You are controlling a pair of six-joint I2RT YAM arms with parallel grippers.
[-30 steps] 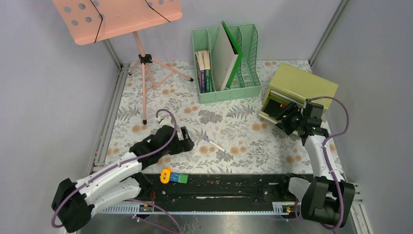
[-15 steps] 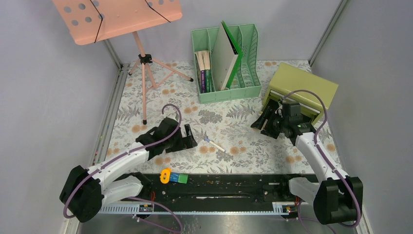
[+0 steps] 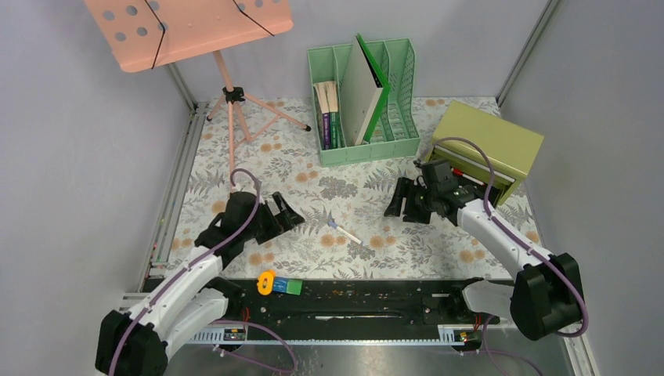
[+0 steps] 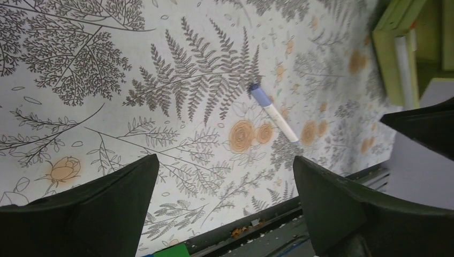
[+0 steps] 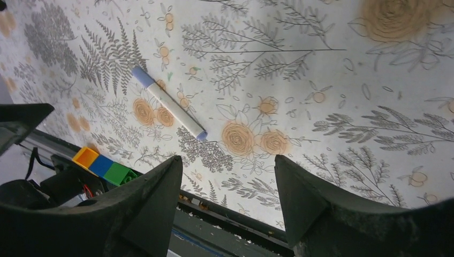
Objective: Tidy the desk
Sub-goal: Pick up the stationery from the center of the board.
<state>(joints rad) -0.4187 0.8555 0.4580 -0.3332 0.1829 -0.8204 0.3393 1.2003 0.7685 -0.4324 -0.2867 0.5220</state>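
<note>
The surface [image 3: 258, 168], covered in fern-and-flower cloth, fills the middle of the top view, with the olive-green drawer box [image 3: 489, 133] at its 2 o'clock corner. The left fingers [image 4: 80, 214] are spread wide at 9 o'clock of the pen [image 3: 345, 232], and the right fingers [image 5: 139, 214] are also apart and empty at 3 o'clock of it. The step in hand seems to be collecting this loose pen near the centre; next, one arm must descend over the barrel and close across it.

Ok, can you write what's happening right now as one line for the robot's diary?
left fingers: open, empty | right fingers: open, empty | marker: lying on desk between them, untouched
</note>
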